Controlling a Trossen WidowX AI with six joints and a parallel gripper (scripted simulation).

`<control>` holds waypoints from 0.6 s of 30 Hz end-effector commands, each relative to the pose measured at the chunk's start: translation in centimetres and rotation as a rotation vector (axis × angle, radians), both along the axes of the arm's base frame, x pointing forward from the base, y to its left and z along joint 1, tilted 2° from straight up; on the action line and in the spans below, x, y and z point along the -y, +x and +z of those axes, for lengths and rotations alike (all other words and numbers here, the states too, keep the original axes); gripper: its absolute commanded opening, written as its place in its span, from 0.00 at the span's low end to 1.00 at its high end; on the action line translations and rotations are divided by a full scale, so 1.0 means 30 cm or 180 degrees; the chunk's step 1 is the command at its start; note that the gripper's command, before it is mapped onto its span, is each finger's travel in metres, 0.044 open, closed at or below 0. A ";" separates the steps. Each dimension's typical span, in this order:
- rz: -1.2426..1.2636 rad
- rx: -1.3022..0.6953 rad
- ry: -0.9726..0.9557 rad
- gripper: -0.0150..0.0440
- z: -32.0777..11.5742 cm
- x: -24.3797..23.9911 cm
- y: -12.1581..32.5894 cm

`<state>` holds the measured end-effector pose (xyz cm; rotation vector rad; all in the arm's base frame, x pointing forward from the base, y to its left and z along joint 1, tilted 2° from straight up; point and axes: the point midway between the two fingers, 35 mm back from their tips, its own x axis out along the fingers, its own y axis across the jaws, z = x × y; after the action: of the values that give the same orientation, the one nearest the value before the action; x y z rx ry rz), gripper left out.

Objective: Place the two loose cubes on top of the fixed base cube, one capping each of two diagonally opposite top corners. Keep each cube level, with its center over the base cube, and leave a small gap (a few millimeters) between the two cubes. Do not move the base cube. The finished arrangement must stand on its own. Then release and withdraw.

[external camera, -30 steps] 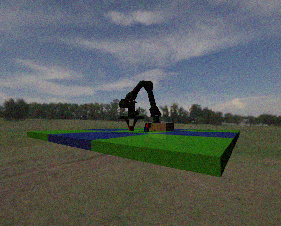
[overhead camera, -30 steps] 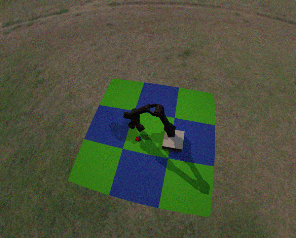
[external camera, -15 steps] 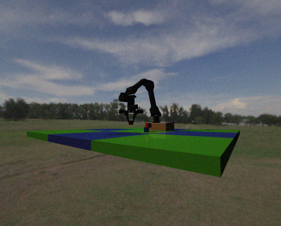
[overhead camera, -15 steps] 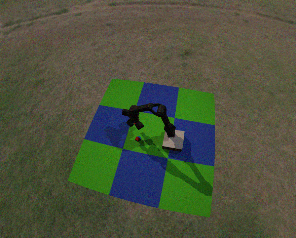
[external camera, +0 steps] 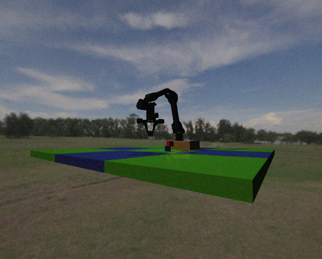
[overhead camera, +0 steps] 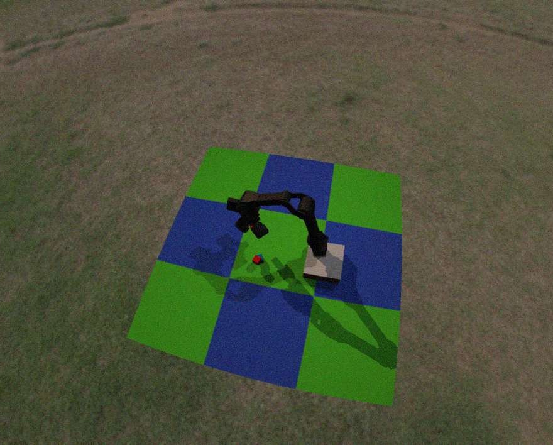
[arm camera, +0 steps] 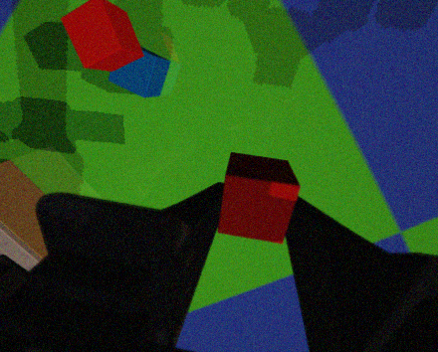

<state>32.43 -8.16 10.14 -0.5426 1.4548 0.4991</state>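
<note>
The blue base cube (overhead camera: 261, 257) (external camera: 167, 148) (arm camera: 144, 76) stands on the floor. One red cube (overhead camera: 256, 259) (external camera: 168, 143) (arm camera: 100, 37) rests on top of it, offset over one corner and overhanging; it looks level in the exterior view. My gripper (external camera: 150, 131) (arm camera: 254, 195) points down and is shut on the other red cube (external camera: 150, 134) (arm camera: 253, 210), one finger on each side. The held cube is well above the floor, to the left of the base cube and higher than the placed cube in the exterior view. In the top view the arm mostly hides the held cube.
The arm stands on a brown-sided block with a pale top (overhead camera: 332, 256) (external camera: 183, 145) (arm camera: 19, 199), right of the cubes in the top and exterior views. The floor is a green and blue checkered slab (overhead camera: 176, 302) (external camera: 183, 167). Arm shadows fall around the cubes.
</note>
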 end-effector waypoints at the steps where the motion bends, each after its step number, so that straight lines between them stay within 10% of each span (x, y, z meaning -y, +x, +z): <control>1: 0.0004 0.0030 0.0004 0.43 0.028 -0.001 0.001; 18: 0.0694 0.0021 -0.0026 0.43 0.010 -0.162 -0.033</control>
<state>31.83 -4.29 10.54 -0.6722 1.4114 0.6270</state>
